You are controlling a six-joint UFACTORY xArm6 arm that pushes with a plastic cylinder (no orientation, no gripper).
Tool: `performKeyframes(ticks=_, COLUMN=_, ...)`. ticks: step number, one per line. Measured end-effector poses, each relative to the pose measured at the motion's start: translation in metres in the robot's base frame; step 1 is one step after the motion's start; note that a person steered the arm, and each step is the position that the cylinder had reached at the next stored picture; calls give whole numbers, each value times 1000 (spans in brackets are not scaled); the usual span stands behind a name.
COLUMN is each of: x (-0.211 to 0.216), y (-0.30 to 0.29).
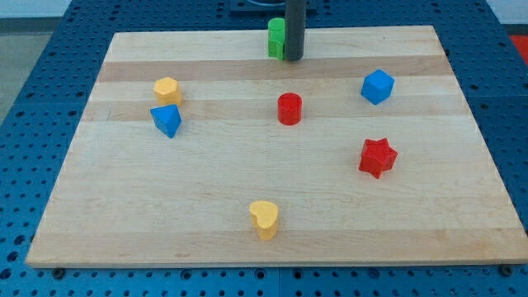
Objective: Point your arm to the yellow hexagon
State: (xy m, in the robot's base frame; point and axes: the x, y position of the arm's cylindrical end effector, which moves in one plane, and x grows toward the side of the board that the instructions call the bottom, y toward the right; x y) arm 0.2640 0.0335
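Note:
The yellow hexagon (pixel 167 89) sits on the wooden board at the view's left, just above a blue triangular block (pixel 167 120). My rod comes down at the view's top centre, and my tip (pixel 294 58) rests on the board right next to a green block (pixel 275 38), which it partly hides. The tip is far to the right of the yellow hexagon and a little above it in the view.
A red cylinder (pixel 289 109) stands below the tip at the centre. A blue block (pixel 377 87) is at the right, a red star (pixel 377 157) below it. A yellow heart (pixel 265 219) lies near the board's (pixel 99 231) bottom edge.

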Motion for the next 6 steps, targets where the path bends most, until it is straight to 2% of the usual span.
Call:
performKeyframes(ticks=2, x=44, y=-10)
performKeyframes(ticks=3, x=47, y=-42)
performKeyframes(ticks=4, x=28, y=-105)
performKeyframes(ticks=6, x=25, y=-242)
